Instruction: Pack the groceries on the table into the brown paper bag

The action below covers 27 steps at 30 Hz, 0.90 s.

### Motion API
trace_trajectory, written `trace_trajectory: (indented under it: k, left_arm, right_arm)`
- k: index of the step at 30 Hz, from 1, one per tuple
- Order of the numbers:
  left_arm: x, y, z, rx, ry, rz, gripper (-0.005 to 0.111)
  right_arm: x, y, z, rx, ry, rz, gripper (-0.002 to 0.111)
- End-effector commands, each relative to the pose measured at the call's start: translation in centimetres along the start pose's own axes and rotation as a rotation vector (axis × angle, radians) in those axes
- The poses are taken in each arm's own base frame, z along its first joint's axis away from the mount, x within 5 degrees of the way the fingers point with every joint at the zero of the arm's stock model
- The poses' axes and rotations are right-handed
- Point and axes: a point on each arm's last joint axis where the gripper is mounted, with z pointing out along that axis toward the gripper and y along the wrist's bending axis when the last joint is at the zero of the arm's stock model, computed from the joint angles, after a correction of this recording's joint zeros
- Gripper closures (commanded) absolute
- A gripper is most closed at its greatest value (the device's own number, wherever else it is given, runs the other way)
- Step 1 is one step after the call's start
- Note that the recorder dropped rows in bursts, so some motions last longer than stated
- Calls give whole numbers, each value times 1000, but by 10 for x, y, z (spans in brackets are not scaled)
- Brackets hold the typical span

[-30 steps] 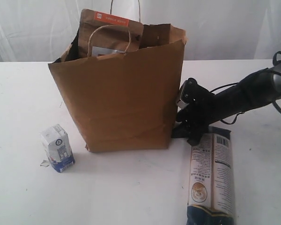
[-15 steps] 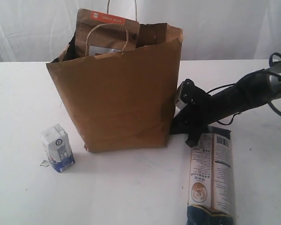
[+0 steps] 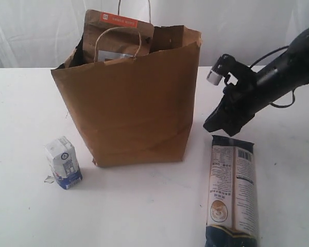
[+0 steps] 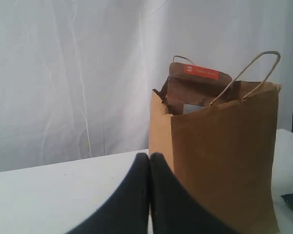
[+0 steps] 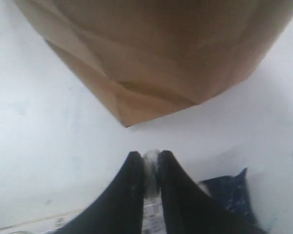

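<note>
The brown paper bag [image 3: 129,108] stands upright on the white tabletop [image 3: 144,211], slightly left of centre in the exterior view, with its mouth open and its rim ragged. We see a brown pouch [image 3: 121,31] with an orange stripe standing inside the bag, its upper part projecting above the rim. The rest of the bag's interior is hidden from us.

Two groceries lie outside the bag. The small white and blue carton [image 3: 63,162] stands on the tabletop near the bag's lower left corner, apart from it. The long dark-blue packet [image 3: 232,188] lies flat on the tabletop to the right of the bag, with its barcode end towards the bag's side.

The right hand [image 3: 217,125] hovers just above the barcode end of the packet, near the bag's right wall but apart from it. In the right wrist view its fingers [image 5: 132,168] are drawn almost together, with only a thin pale slit between them. We see the packet resting on the tabletop, not in their grip.

The left hand [image 4: 149,160] appears only in its own wrist view. Its fingers are pressed together, pinching nothing, and point towards the bag. A white curtain [image 4: 63,73] hangs behind the tabletop.
</note>
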Motion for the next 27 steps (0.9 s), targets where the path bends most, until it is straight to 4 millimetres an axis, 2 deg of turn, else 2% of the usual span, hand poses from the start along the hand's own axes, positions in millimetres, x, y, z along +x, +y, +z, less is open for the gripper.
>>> trace_trajectory:
  k: [1,2,3,7,8,11,13,16,19,27]
  left_arm:
    - [-1,0,0,-3,1,12,107]
    - [-1,0,0,-6,4,22,107]
    - [-1,0,0,-6,4,22,107]
    - [-1,-1,0,6,3,22,107]
    - [-1,-1,0,6,3,22,107]
    - [-1,-1,0,6,3,22,107]
    - [-1,-1,0,6,3,22,107]
    - [-1,-1,0,6,3,22,107]
    - [-1,0,0,4,3,22,107]
    - [-1,0,0,2,3,22,107]
  right_arm:
    - [-14,34,-47,-65,22,168,99]
    - [-21,45,-65,-38,12,183,99]
    - [-24,51,-74,-21,-1,182,99]
    - [-49,99,-143,144,-147,132,99]
    - [-53,107,-154,178,-184,137,99]
    - [-72,137,-196,317,-458,152,99]
    - [-88,144,-214,342,-692,166,104]
    - [-104,147,-215,260,-857,154,108]
    - [-118,142,-200,150,-931,162,108]
    - [-143,107,-124,95,-912,186,108]
